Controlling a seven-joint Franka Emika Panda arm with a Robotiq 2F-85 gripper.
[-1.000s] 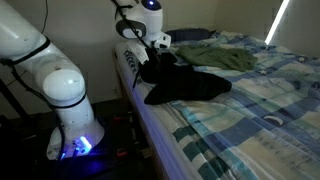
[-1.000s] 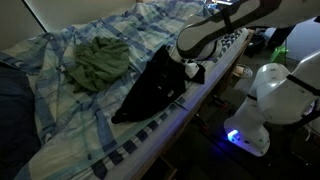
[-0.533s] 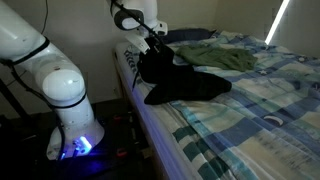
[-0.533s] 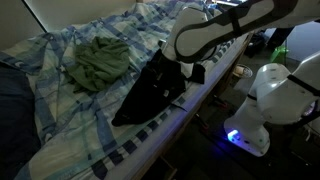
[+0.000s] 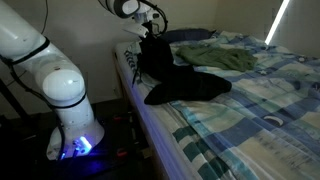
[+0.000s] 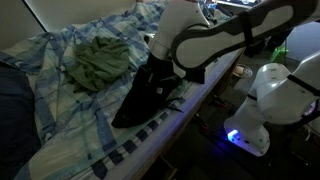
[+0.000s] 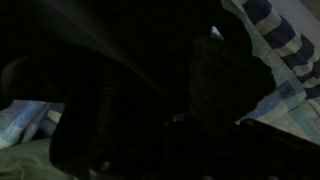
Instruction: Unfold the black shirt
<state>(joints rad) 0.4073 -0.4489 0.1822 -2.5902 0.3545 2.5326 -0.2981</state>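
Fingers (image 5: 152, 34) clenched on black shirt (image 5: 190, 85) edge, held raised above plaid bedsheet (image 5: 250, 110).

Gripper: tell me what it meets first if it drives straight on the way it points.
The gripper points roughly downward, shut on a raised fold of the black shirt, so the shirt comes first; the plaid bedsheet lies beneath it. The exact angle is unclear in these dim views.

The black shirt (image 5: 190, 87) is soft, matt cloth, creased and without sheen. At its 1 o'clock the olive-green garment (image 5: 225, 58) is matt, crumpled cloth, and both lie on the smooth plaid cloth of the bedsheet (image 5: 265, 115). At the shirt's 9 o'clock, the robot arm (image 5: 65, 85) wears glossy white plastic shells.
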